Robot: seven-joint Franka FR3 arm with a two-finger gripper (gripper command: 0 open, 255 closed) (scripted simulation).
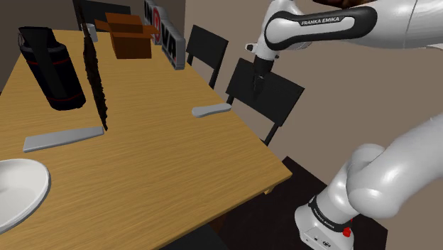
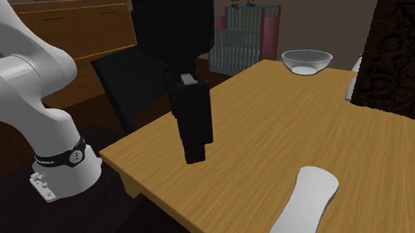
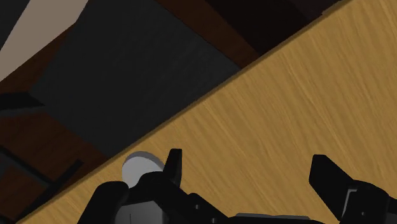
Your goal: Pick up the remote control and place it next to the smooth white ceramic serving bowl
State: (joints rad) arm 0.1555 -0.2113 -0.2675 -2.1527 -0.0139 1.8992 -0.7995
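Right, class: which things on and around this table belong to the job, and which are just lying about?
Belong to the job:
grey remote control
white bowl
open hand

Just lying about:
black cylinder
brown box
dark upright slab
flat grey bar
black chairs

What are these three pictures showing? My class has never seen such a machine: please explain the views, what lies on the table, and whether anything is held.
It is a white robot arm with a black two-fingered hand. One picture looks down from beside its stand, one looks across the wooden table, and one looks along the hand itself. On the table lie a grey remote control, a white bowl, a flat grey slab and a cardboard box. The fingers stand apart; the hand hovers near the remote, holding nothing.
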